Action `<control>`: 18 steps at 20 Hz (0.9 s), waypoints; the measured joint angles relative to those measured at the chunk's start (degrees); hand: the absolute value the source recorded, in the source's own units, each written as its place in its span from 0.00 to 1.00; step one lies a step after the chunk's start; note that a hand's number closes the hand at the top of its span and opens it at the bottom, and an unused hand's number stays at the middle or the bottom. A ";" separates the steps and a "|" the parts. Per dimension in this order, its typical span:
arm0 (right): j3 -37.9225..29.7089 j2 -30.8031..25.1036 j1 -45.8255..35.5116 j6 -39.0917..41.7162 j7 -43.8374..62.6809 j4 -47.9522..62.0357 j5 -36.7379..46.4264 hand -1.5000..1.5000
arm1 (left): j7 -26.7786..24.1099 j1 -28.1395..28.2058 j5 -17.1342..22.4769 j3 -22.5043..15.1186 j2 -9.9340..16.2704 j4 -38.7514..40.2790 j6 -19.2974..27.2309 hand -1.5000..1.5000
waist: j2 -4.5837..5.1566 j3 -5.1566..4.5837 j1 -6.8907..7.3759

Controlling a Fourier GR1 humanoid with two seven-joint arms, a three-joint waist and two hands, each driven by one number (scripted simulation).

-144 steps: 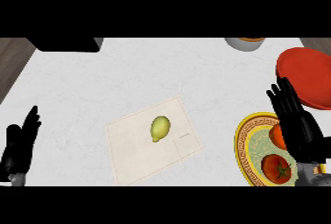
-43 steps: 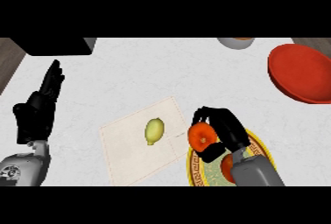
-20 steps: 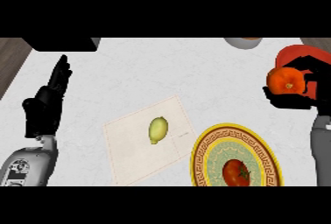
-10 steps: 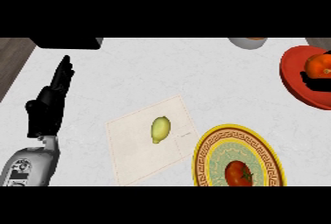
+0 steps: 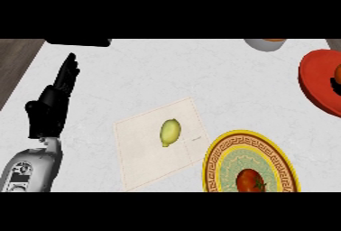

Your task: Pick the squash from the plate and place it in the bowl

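Left hand [image 5: 48, 115]: seen at nine o'clock, fingers straight and raised, nothing held.
Placemat [image 5: 143, 158]: laid near centre, a lemon [image 5: 170, 132] resting on it.
Plate [image 5: 223, 155]: at five o'clock, just beside the placemat, a tomato [image 5: 251, 181] on it.
Bowl [image 5: 316, 83]: red, at two o'clock, cut by the edge.
Squash [image 5: 338, 72]: an orange sliver seen inside the bowl.
Right hand: fingers cannot be told.
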 measured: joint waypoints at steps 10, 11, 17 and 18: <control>-5.18 -3.31 -4.44 9.14 -5.36 12.70 -5.11 0.00 | -0.33 -1.51 -0.35 -0.39 -0.79 0.52 0.31 0.50 | 0.66 0.29 0.86; -5.82 -3.32 -4.38 10.01 -6.68 13.31 -5.85 0.00 | -0.76 -1.12 -0.29 -0.32 -0.68 0.68 0.16 0.50 | 0.64 0.28 0.83; -9.93 -3.95 -5.18 13.46 -12.81 15.56 -10.21 0.00 | -0.59 -1.26 0.17 -0.12 -0.69 0.46 -0.23 0.50 | 0.57 0.32 0.78; -10.67 -4.57 -5.08 14.15 -13.63 15.87 -10.92 0.00 | -0.63 -1.11 0.14 -0.10 -0.73 0.58 -0.19 0.50 | 0.54 0.31 0.62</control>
